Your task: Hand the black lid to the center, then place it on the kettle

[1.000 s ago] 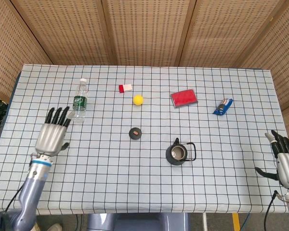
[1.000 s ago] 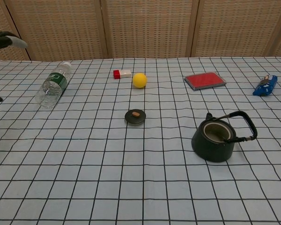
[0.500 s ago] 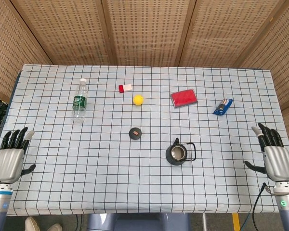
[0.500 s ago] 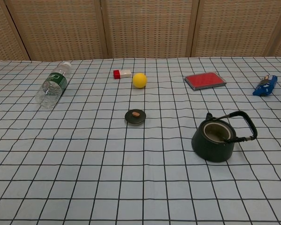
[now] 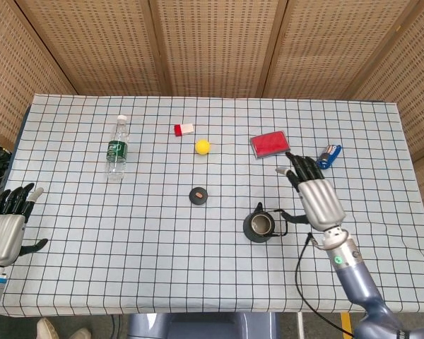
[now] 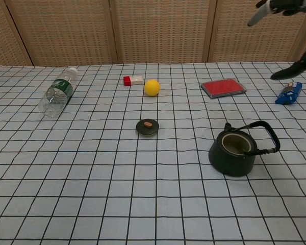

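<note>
Kettle (image 6: 233, 154) open, nothing visible inside | black lid (image 6: 147, 127), brown knob up, lies left of kettle | your right hand (image 5: 315, 198) fingers apart beside kettle, left hand (image 5: 5, 229) spread, empty

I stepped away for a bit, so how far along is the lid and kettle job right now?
Nothing looks done yet. The black lid lies on the table, apart from the open kettle. In hand: nothing; the right hand hovers open near the kettle, the left hand at the table edge. Left: picking up the lid, handing over, placing.

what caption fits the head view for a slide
Right hand open to the right of the kettle; black lid untouched at center.
</note>
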Action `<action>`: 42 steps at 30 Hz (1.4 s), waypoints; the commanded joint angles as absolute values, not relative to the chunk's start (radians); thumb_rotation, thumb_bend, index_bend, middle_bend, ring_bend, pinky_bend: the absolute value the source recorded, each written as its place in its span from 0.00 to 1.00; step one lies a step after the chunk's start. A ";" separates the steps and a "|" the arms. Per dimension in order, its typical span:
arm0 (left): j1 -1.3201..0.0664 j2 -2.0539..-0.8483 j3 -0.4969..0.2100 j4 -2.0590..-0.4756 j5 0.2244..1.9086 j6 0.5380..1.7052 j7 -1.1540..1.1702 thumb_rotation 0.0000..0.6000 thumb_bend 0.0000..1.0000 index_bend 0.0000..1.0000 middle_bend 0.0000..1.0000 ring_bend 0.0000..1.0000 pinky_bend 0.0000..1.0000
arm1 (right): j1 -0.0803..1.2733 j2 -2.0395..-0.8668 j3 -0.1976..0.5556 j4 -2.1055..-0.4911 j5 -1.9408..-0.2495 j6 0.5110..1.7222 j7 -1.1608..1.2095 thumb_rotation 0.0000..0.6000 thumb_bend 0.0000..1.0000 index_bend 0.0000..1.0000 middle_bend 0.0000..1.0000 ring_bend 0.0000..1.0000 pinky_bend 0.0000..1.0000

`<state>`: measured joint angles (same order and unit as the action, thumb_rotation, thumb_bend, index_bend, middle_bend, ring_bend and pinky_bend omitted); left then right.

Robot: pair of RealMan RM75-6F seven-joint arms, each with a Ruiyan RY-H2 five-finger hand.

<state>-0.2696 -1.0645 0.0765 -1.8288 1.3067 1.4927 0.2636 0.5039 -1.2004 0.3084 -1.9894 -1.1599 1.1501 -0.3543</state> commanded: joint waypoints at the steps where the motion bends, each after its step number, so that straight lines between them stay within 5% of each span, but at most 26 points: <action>1: -0.266 -1.060 0.071 -1.828 1.316 1.480 0.253 1.00 0.10 0.00 0.00 0.00 0.00 | 0.676 -1.337 0.377 -1.997 -0.946 1.075 -0.518 1.00 0.16 0.24 0.00 0.00 0.00; 13: -0.259 -1.044 0.032 -1.813 1.285 1.417 0.206 1.00 0.10 0.00 0.00 0.00 0.00 | 0.912 -1.634 0.368 -1.715 -0.648 1.058 -0.675 1.00 0.29 0.25 0.01 0.00 0.00; 42: -0.256 -1.017 -0.023 -1.792 1.248 1.302 0.143 1.00 0.10 0.00 0.00 0.00 0.00 | 1.016 -1.929 0.335 -1.203 -0.668 0.922 -0.534 1.00 0.33 0.32 0.03 0.00 0.00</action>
<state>-0.2553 -1.0183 -0.0214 -1.7925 1.2501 1.3075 0.1456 1.0096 -1.9183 0.3346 -1.2174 -0.6665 0.9310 -0.5372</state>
